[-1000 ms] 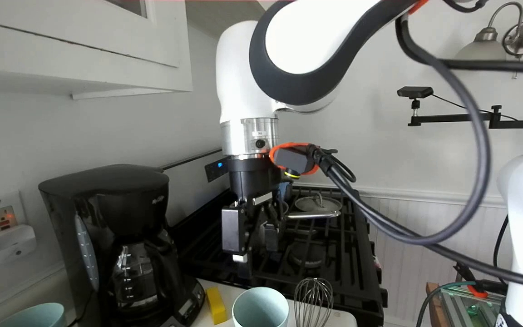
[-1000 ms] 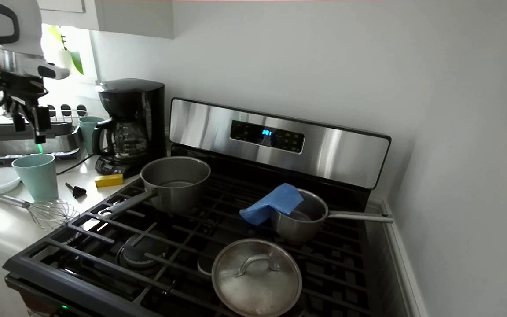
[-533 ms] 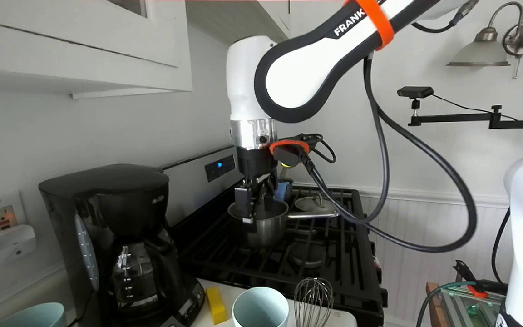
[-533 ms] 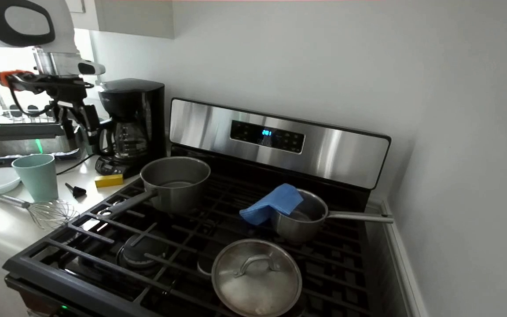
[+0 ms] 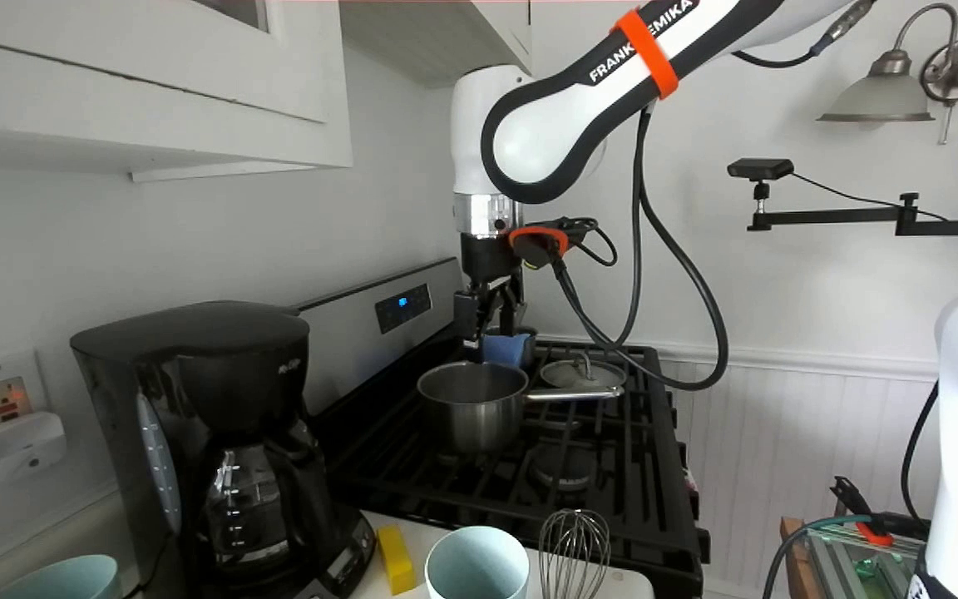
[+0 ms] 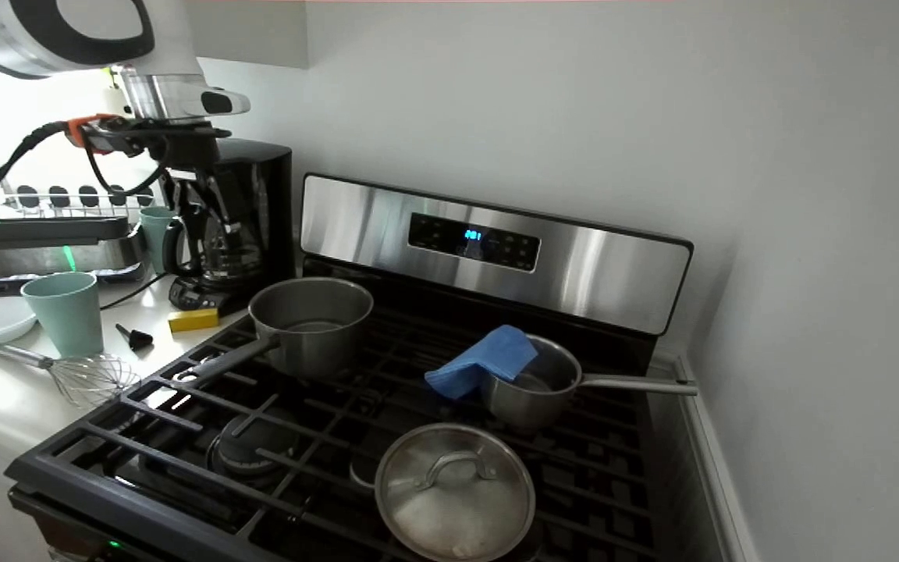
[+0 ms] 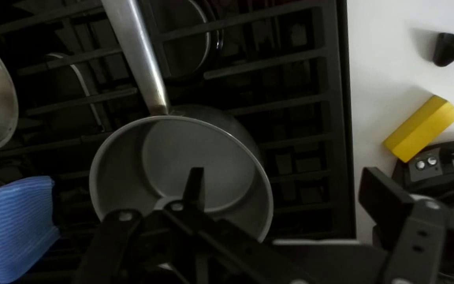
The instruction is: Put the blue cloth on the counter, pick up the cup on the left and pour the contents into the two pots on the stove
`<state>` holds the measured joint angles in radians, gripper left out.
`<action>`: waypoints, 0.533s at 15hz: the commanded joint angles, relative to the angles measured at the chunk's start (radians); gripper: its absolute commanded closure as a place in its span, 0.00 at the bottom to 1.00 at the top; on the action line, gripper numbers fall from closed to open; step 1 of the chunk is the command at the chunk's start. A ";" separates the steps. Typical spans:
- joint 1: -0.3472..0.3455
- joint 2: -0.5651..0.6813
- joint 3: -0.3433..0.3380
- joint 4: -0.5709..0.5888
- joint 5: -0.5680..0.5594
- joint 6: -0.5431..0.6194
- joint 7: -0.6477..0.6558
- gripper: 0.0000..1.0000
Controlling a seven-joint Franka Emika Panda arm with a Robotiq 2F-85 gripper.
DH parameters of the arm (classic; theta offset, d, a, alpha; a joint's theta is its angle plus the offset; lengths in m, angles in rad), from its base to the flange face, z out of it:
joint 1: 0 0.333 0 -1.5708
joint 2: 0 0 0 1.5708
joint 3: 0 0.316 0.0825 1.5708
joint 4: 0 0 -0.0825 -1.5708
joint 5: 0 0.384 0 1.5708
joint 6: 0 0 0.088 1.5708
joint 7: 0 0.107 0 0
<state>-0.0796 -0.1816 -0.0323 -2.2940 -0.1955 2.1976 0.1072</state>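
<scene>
Hanging high with its jaws spread wide, the gripper (image 7: 285, 185) holds nothing. The blue cloth (image 6: 488, 359) drapes over the rim of the smaller rear saucepan (image 6: 527, 406) on the stove (image 6: 122, 496).

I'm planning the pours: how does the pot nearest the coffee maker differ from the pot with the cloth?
The cloth pot has the cloth draped over one edge; the other pot has none. The other pot looks wider than the cloth pot. The other pot's handle points toward the front of the stove; the cloth pot's handle, toward the side wall. Both are steel, lidless and on the stove.
</scene>
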 commanded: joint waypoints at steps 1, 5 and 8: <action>0.004 0.002 0.001 0.002 0.000 -0.002 0.000 0.00; -0.049 0.117 -0.048 0.141 -0.070 -0.012 -0.019 0.00; -0.087 0.207 -0.106 0.251 -0.081 -0.009 -0.080 0.00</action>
<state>-0.1342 -0.0842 -0.0969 -2.1723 -0.2485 2.1975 0.0722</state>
